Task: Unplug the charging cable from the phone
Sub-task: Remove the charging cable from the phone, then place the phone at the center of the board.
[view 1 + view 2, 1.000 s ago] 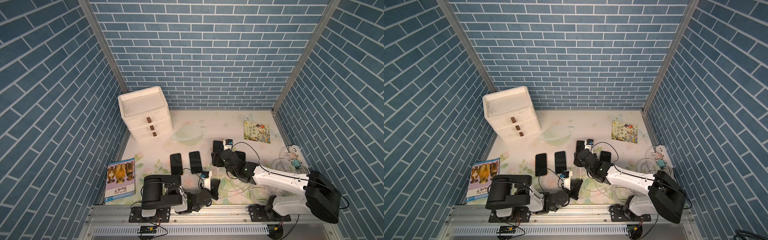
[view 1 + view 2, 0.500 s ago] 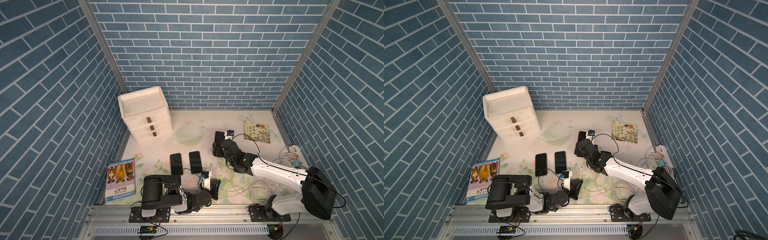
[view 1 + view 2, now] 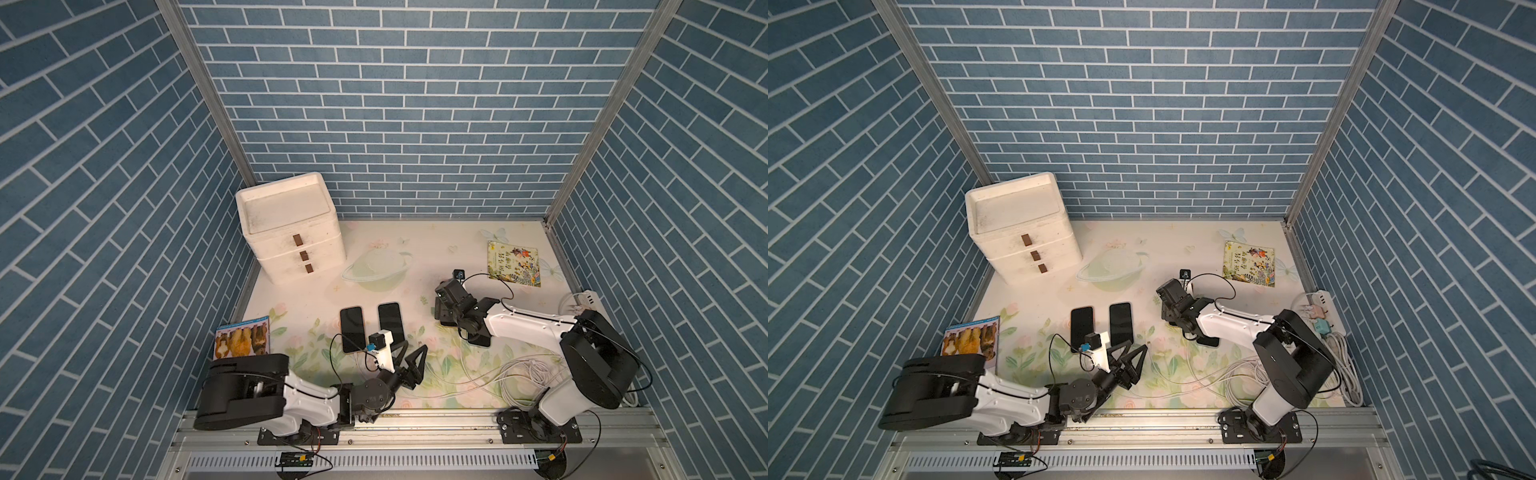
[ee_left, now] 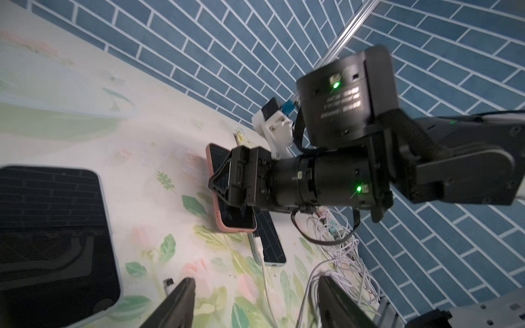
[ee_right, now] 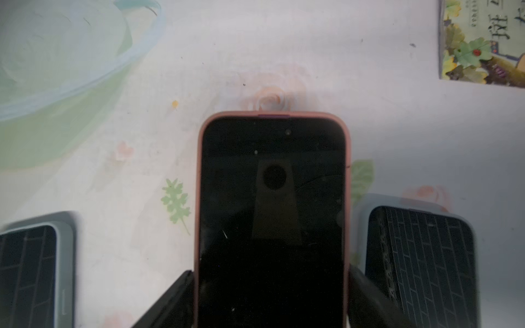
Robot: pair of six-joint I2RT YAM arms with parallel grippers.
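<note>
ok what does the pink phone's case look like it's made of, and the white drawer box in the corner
Pink phone case: looks like soft silicone or rubber, matte, with a rounded edge that shows no glare beside the glossy screen. White drawer box: seems to be plastic or foam, with a dull chalky surface, thick rounded walls and small brown pulls; hard to tell which.

White drawer unit (image 3: 291, 227), 2 picture books (image 3: 514, 263)

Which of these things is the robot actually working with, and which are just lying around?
In the job: pink-cased phone, right gripper holding it, open left gripper, white charging cables.
Lying about: white drawer unit, picture book, animal book.
</note>
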